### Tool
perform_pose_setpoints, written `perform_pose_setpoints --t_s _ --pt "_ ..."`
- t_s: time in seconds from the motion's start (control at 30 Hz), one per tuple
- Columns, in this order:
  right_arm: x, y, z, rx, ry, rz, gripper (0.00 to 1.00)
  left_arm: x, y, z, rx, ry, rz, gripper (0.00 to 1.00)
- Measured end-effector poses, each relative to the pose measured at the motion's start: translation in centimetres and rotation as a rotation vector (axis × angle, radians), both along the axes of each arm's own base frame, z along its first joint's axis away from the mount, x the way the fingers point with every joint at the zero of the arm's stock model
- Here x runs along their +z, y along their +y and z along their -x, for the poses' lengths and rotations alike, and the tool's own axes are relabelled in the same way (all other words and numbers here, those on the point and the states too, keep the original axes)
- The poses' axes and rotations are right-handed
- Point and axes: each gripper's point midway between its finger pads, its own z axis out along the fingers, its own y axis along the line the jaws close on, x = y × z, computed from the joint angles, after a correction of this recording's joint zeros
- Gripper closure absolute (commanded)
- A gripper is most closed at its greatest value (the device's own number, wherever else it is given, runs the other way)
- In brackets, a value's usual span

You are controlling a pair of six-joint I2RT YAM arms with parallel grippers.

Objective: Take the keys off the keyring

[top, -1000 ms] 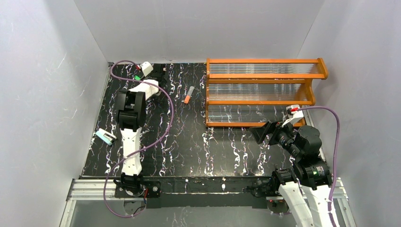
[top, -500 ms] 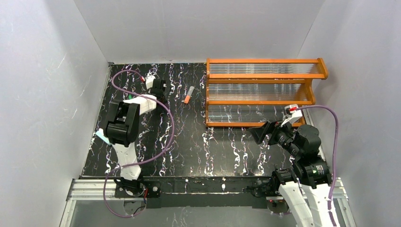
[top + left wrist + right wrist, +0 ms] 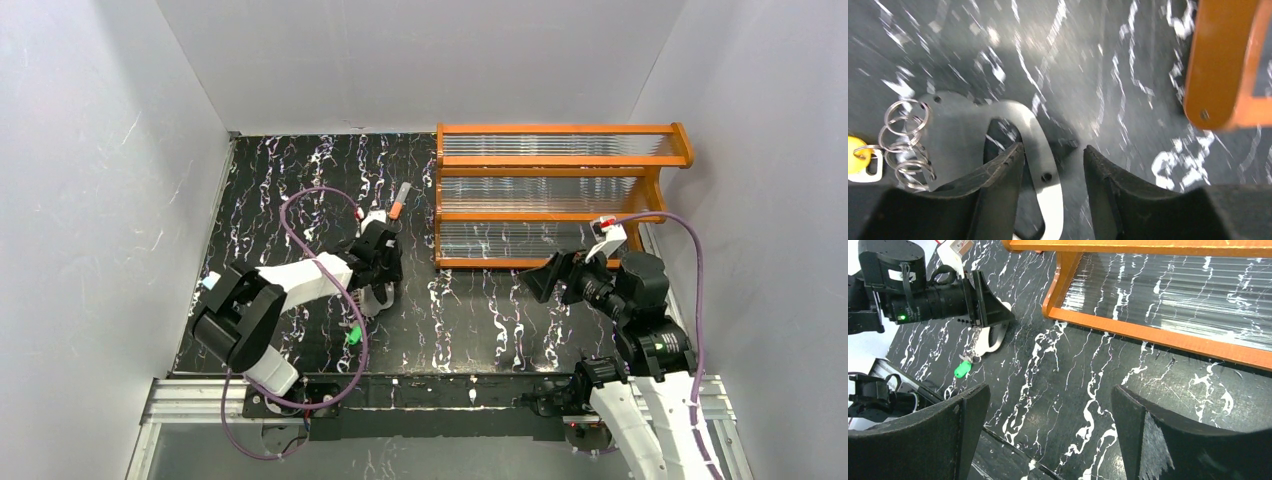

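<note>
Grey metal, the keyring (image 3: 963, 120) sits to the left of the orange rack (image 3: 1148, 335), near its front left foot. Whether it lies flat on the black table (image 3: 470, 320) or is tipped up slightly cannot be told. The left gripper (image 3: 1053, 149) stands over it with fingers spread, one down through the open centre and the other outside, so one side of the loop runs between them. A strip of table shows beside the outer finger, so it is not pinching the metal. A chain of small rings (image 3: 902, 145) hangs from a hole in the keyring, with the yellow key (image 3: 855, 149) on it. The green key (image 3: 962, 369) trails on rings too, farther from the rack than the keyring. The right gripper (image 3: 1049, 388) hovers in front of the rack, spread wide and empty. By this look no key is off yet; both remain to be freed.
</note>
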Motion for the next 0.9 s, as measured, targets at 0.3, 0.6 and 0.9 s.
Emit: perform_pose_setpoints --t_s 0.3,0.6,0.9 --pt "-1.7 0.6 -0.4 0.027 0.107 0.004 0.01 2.4 1.8 3.5 -0.045 0.076 -0.082 0.35" --pt "-6.7 0.0 -2.0 -0.065 0.387 0.055 0.01 3.5 5.4 6.4 -0.012 0.082 -0.147 0.19" --pt "-11.2 -0.9 -3.3 -0.215 0.585 0.065 0.01 5.6 6.2 6.4 -0.022 -0.002 -0.146 0.12"
